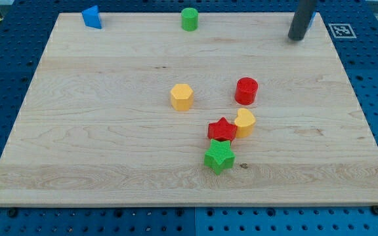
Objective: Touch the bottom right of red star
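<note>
The red star (221, 130) lies a little right of the board's middle, toward the view's bottom. A green star (219, 156) touches it from below. A yellow heart block (245, 122) touches its right side. A red cylinder (246, 90) stands just above the heart. A yellow hexagon (182, 96) stands to the upper left of the red star. My tip (296, 38) is at the board's top right, far above and right of the red star, touching no block.
A blue block (92, 17) sits at the top left edge and a green cylinder (189, 19) at the top middle. A bit of blue shows behind the rod. The wooden board (77, 131) lies on a blue pegboard table. A marker tag (340, 29) lies beyond the top right corner.
</note>
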